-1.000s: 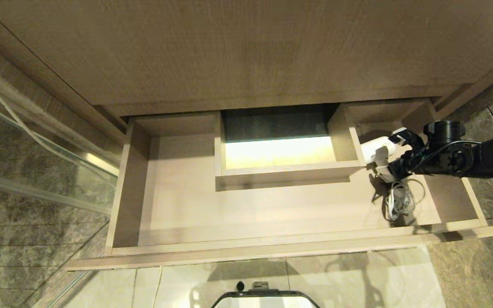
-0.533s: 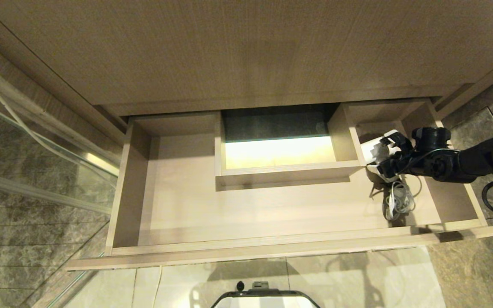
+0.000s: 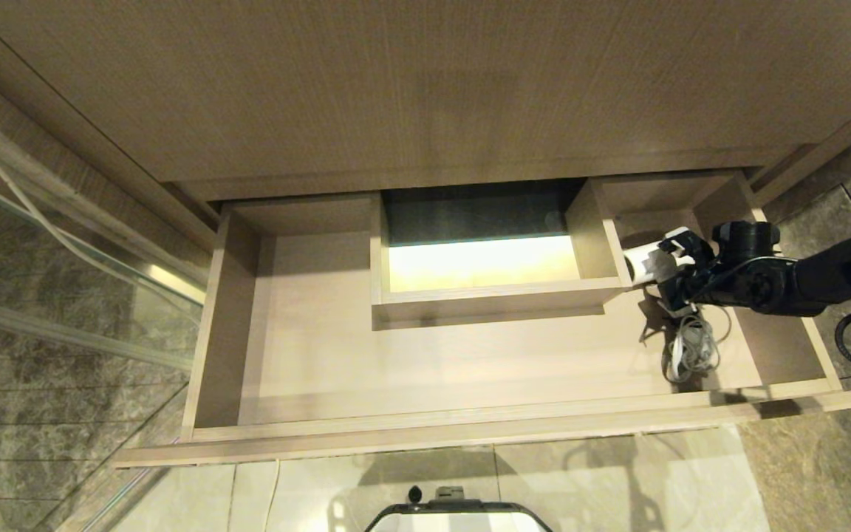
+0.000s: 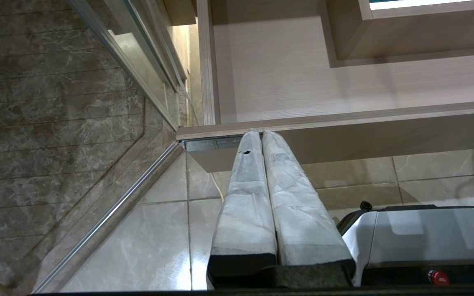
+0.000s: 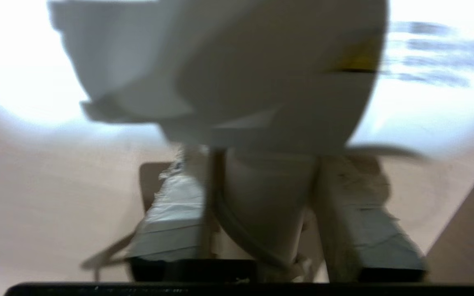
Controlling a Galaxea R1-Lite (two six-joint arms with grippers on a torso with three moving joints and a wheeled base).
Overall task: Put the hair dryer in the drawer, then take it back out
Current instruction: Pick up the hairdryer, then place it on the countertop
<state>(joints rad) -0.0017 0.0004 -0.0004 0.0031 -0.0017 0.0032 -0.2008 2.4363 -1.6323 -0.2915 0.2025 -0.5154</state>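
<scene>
Your right arm reaches in from the right, roughly level, wrist turned inward. Your right gripper (image 3: 668,272) has its two taped fingers (image 5: 171,213) pressed on either side of the hair dryer (image 3: 646,264), clamping its handle between them; in the right wrist view the white body fills the space just past the fingertips. Your left arm is parked low and out of the head view. Your left gripper (image 4: 260,133) points forward, its wrapped fingers pressed together with nothing between them.
</scene>
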